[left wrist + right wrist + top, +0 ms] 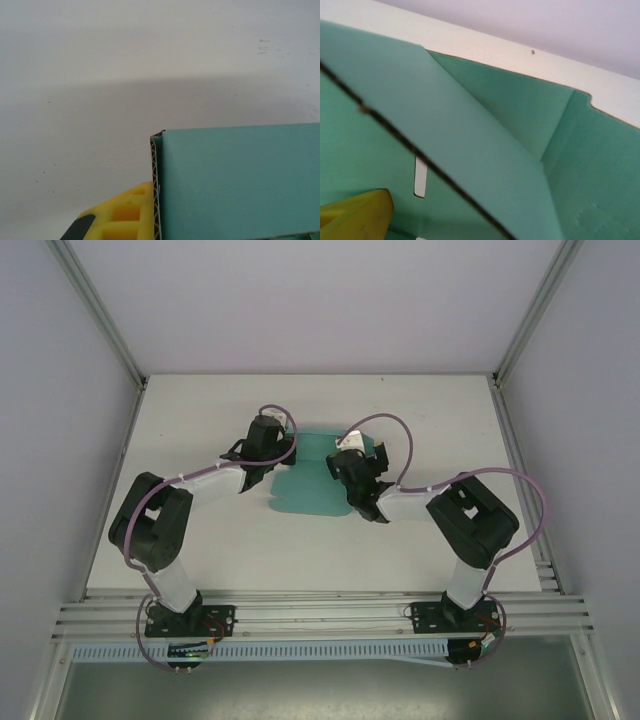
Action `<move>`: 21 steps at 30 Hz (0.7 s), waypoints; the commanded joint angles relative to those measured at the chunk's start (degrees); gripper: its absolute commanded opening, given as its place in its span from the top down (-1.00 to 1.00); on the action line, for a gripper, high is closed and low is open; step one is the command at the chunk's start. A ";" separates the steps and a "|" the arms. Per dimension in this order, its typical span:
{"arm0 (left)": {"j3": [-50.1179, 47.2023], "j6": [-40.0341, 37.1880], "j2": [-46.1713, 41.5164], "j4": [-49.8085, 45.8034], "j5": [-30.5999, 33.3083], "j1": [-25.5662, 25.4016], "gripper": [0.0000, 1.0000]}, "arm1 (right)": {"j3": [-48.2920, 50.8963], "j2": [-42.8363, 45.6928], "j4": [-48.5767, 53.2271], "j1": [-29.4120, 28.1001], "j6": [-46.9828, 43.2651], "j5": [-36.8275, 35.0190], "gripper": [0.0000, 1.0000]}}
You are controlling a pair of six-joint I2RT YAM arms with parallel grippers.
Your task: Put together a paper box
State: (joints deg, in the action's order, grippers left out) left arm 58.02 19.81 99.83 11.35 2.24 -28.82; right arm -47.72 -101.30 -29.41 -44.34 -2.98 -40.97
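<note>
The paper box (308, 485) is a teal card sheet lying mid-table, partly folded, with walls raised at its far end. My left gripper (268, 436) sits at the sheet's far left corner. In the left wrist view its yellow finger (127, 215) presses against the corrugated edge of a folded wall (240, 180); the other finger is hidden behind that wall, and the jaws are shut on it. My right gripper (350, 462) hangs over the sheet's right side, open. Its yellow finger (355, 215) is low inside the box, and a raised flap (470, 145) slants across in front of it.
The white table (200, 540) is bounded by a metal frame, with upright posts (100, 315) at the back corners and a rail (320, 615) along the near edge. A slot (420, 176) is cut in the box floor.
</note>
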 commanded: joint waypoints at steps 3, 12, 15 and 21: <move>1.22 2.36 -0.24 1.18 -4.44 -1.68 1.00 | 2.15 4.87 -1.54 -0.38 -0.86 -3.79 -0.98; 1.40 1.53 0.20 1.03 -2.59 -1.68 1.00 | 8.11 27.89 22.55 0.01 7.91 -2.08 -0.98; 1.31 0.77 0.19 1.69 -2.36 -1.66 1.00 | 11.31 37.46 27.98 3.01 11.16 2.43 -0.98; -0.06 -0.24 -0.81 4.20 -3.92 -1.68 1.00 | 12.32 46.47 35.95 22.44 16.87 20.14 -0.98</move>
State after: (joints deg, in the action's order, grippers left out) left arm 58.19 20.53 99.83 12.38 -0.19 -30.44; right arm -35.70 -55.68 -0.58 -28.21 9.26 -30.74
